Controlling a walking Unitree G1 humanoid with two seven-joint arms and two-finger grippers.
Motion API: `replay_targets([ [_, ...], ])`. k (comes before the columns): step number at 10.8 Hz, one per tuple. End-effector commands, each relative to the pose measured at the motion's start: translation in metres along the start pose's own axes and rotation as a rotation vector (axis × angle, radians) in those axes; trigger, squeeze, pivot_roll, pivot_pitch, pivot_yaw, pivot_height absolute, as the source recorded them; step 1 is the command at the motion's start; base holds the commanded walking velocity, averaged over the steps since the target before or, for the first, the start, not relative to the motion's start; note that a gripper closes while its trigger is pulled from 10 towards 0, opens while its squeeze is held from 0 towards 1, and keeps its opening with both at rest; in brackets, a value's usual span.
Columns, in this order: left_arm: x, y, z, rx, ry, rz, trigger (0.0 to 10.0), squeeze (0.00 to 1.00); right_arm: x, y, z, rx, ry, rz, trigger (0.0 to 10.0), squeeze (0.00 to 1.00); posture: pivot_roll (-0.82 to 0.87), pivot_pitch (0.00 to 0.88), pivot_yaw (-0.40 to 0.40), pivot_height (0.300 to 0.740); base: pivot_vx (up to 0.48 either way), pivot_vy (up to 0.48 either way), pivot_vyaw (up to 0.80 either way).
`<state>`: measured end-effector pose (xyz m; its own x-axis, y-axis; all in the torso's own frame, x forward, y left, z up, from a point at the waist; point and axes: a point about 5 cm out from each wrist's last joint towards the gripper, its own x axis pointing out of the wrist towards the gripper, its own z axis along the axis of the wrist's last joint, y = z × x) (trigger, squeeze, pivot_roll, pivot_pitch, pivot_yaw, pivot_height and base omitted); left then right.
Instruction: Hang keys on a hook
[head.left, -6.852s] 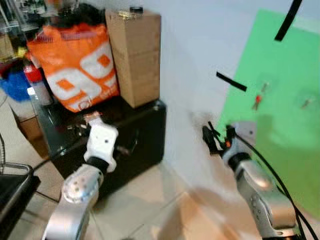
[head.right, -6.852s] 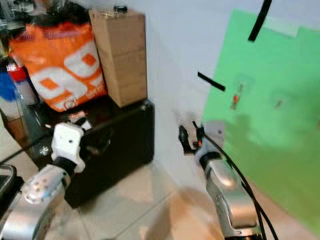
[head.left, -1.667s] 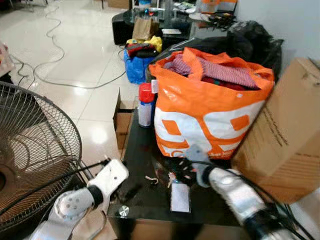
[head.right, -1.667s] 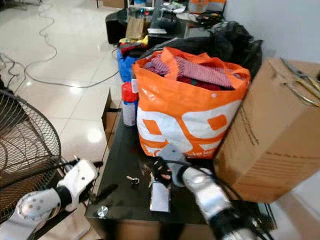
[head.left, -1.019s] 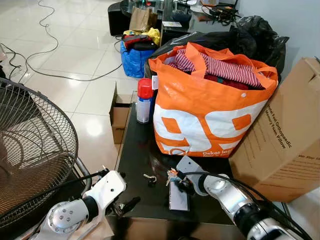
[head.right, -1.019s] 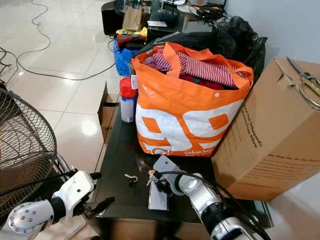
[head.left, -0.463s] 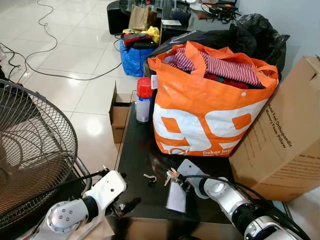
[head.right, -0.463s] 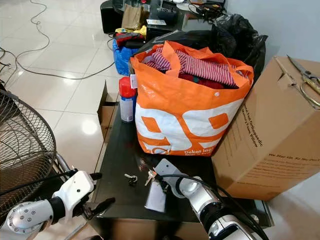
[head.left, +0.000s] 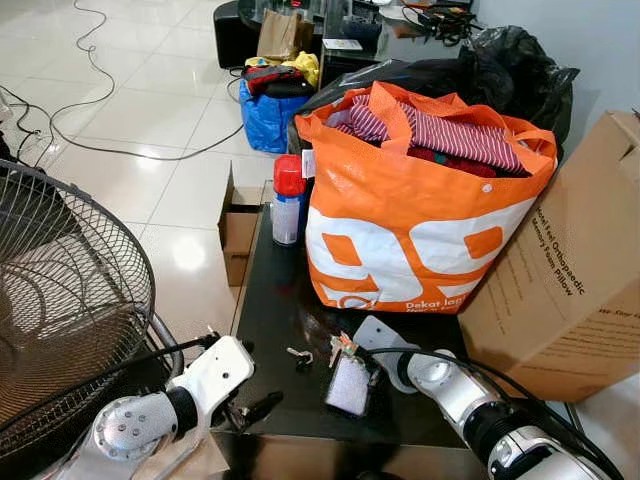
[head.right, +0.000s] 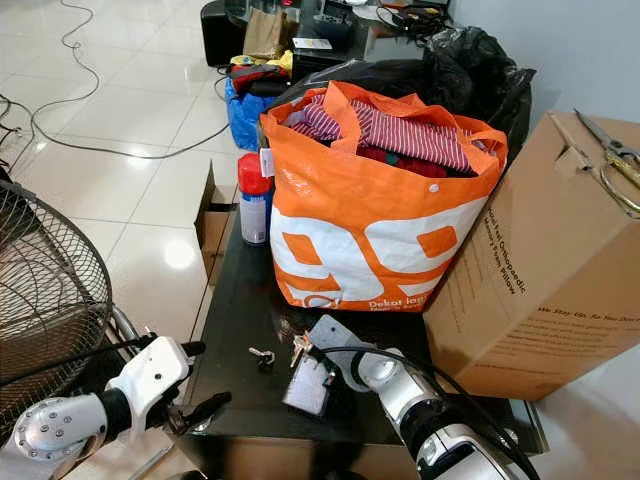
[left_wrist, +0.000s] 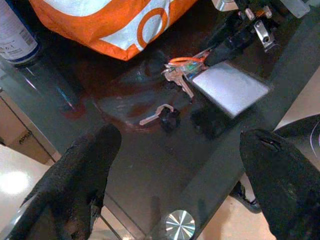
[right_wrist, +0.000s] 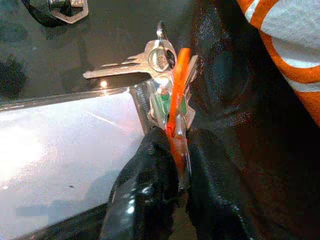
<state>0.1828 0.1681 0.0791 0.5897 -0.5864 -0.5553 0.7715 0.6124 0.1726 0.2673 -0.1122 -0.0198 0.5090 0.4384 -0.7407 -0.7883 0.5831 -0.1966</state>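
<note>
Now right claw pinching keys, lifted above black table

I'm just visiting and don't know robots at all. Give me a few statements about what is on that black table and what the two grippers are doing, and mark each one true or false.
1. The right gripper is shut on the bunch of keys. True.
2. The left gripper is holding the spray can. False: its fingers are open and hold nothing, at the near edge of the black table.
3. A flat silvery tag hangs with the keys. True.
4. The orange bag lies flat and empty. False: it stands upright with striped cloth inside.
5. A cardboard box stands beside the orange bag. True.
6. The single small key is in the right gripper too. False: it lies apart on the table.
</note>
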Motion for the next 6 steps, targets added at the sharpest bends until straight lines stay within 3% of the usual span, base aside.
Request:
replay_targets([
  [1,-0.001,0.003,0.004,0.017,-0.005,0.003,10.0,0.00,-0.002,-0.003,-0.007,0.002,0.025,-0.003,0.0,0.00,0.05,0.047,-0.083,0.740,0.000,0.000,0.00],
  [4,0.002,0.006,0.005,0.025,-0.016,0.021,10.0,0.00,-0.012,-0.013,-0.010,-0.002,-0.018,-0.015,0.0,0.00,0.04,0.016,-0.078,0.740,0.000,0.000,0.00],
  [6,0.006,0.013,0.011,0.009,-0.060,0.066,10.0,0.00,-0.024,-0.020,-0.014,0.051,-0.071,-0.045,0.0,0.00,0.03,0.000,-0.064,0.740,0.000,0.000,0.00],
])
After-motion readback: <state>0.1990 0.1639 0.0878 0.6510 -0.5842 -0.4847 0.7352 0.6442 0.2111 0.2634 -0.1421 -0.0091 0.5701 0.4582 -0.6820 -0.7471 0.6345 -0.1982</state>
